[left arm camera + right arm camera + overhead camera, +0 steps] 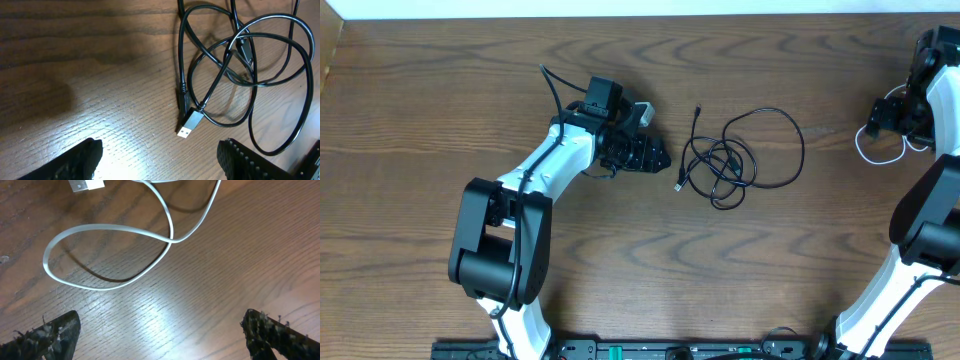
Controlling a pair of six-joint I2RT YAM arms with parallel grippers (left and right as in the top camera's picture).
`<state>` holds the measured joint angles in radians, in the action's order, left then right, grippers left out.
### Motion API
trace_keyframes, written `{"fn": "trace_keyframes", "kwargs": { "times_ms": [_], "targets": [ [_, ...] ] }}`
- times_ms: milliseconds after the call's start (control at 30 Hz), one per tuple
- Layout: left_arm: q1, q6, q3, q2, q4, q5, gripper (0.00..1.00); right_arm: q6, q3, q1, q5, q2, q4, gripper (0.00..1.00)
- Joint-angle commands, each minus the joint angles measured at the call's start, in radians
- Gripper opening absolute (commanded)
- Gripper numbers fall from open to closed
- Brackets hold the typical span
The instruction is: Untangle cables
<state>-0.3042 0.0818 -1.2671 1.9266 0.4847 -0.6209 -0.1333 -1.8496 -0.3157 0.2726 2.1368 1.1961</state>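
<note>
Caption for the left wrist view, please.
Tangled black cables on the wooden table, a USB plug nearest the open left jaws.

A dark brown wooden table (420,120) with wavy grain fills the overhead view. A narrow white strip (620,8) borders it at twelve o'clock. Close up, bright light glares off the wood.

- No text, label, brand or number can be read in any of the three views.
- The black cables (720,165), the white cable (115,227) and the bench (420,120) bear no legible marking.
</note>
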Motion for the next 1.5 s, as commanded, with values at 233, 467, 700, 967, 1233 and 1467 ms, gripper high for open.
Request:
{"fn": "trace_keyframes", "kwargs": {
  "times_ms": [233,467,700,967,1233,1467],
  "targets": [
    [-0.001,0.002,0.002,-0.002,0.004,0.013,0.78,-0.008,0.004,-0.006,0.005,0.003,0.000,0.99],
    [-0.001,0.002,0.002,-0.002,0.004,0.013,0.78,-0.008,0.003,-0.006,0.005,0.003,0.000,0.99],
    [-0.001,0.002,0.002,-0.002,0.014,0.013,0.78,-0.008,0.003,-0.006,0.005,0.003,0.000,0.99],
    [-0.001,0.002,0.002,-0.002,0.014,0.013,0.78,-0.008,0.003,-0.006,0.005,0.003,0.000,0.99],
    [-0.001,0.002,0.002,-0.002,0.014,0.013,0.78,-0.008,0.003,-0.006,0.005,0.003,0.000,0.99],
    [-0.001,0.002,0.002,-0.002,0.014,0.013,0.78,-0.008,0.004,-0.006,0.005,0.003,0.000,0.99]
  ]
}}
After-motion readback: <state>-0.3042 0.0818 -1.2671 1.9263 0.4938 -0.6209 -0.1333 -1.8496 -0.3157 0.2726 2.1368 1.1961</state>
